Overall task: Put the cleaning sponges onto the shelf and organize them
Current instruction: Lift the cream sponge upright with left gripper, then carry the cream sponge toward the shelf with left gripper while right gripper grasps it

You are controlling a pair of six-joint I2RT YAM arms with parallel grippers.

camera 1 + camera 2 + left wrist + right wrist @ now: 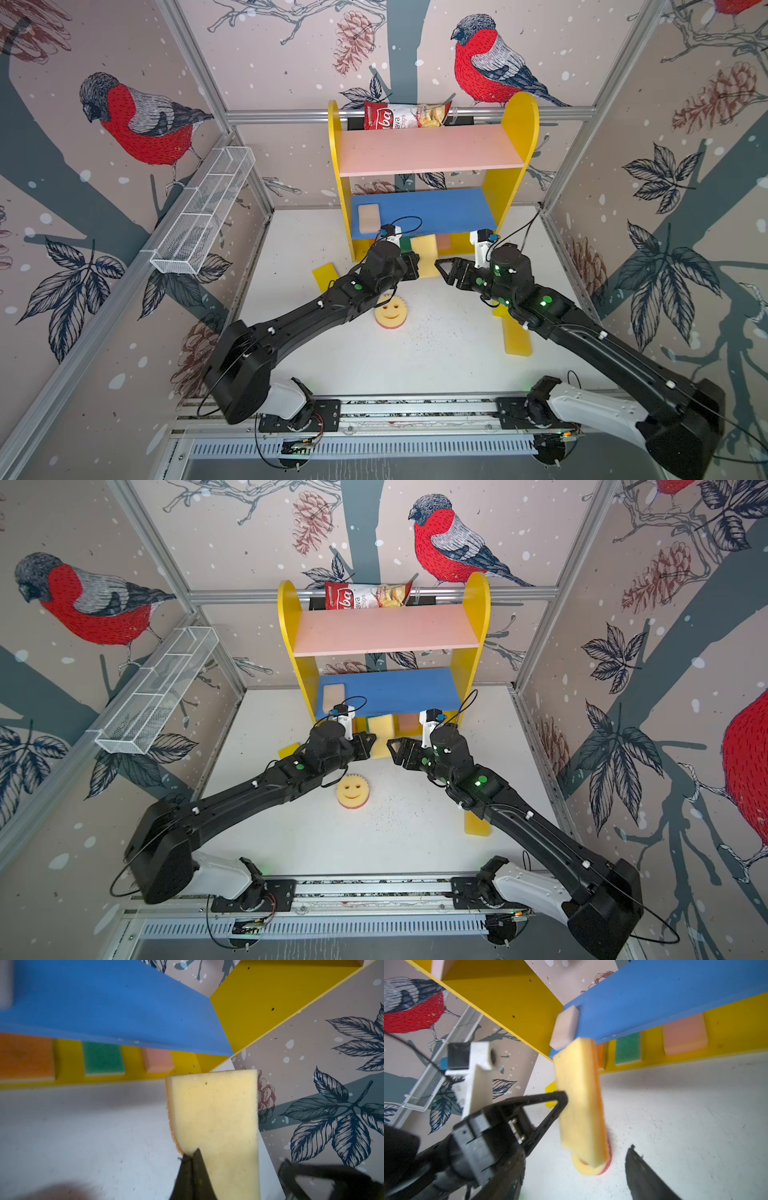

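The left gripper (419, 265) is clamped on the left long side of a pale yellow sponge (427, 254). The sponge sticks out past the fingertips toward the far side, ending just in front of the shelf (515, 166). The left wrist view shows one black finger (195, 1167) pressing into the foam and a rough orange layer along one edge. The right wrist view shows that layer running the full length of the sponge.

The right gripper (441, 272) faces the sponge from the right. Its jaws are apart and hold nothing, with the tips close beside the foam.

In both top views the held sponge and the wrists hide much of the shelf's bottom tier. The left wrist view opens it up. An orange sponge (25, 1057), a green sponge (104, 1059) and a salmon sponge (158, 1060) sit spaced in a row on the yellow base, under the blue board (436, 212). A cream sponge (368, 217) lies at the left end of that board.

On the table (436, 353), a smiley sponge (390, 311) lies near of the left gripper. A flat yellow sponge (326, 276) shows to the left, partly behind the left arm. A long yellow sponge (517, 336) lies under the right arm. A chips bag (405, 115) stands behind the pink board (428, 149).
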